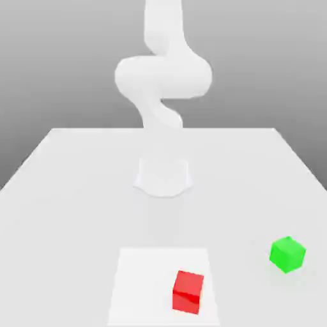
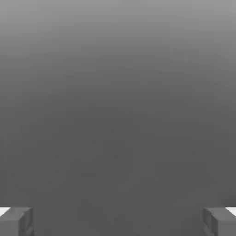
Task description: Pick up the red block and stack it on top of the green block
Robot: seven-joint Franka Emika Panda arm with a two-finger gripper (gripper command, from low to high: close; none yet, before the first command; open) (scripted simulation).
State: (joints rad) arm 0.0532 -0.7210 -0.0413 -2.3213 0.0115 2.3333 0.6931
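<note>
Gripper [image 2: 118, 222] spread wide; red block [image 1: 188, 292] near green block [image 1: 287, 253].

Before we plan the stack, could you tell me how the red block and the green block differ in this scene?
The red block is red; the green block is green. The red one lies on a paler square patch, the green one on the bare table, further toward the exterior view's right. Both are small plain cubes of similar size, apart and unheld.

We count two small cubes on one white table [image 1: 64, 191]: one red block [image 1: 188, 292] and one green block [image 1: 287, 253]. One white robot arm [image 1: 163, 76] rises behind them. One paler square patch [image 1: 144, 274] marks the tabletop, and two gray fingertips [image 2: 16, 221], apparently of one gripper [image 2: 118, 222], appear.
</note>
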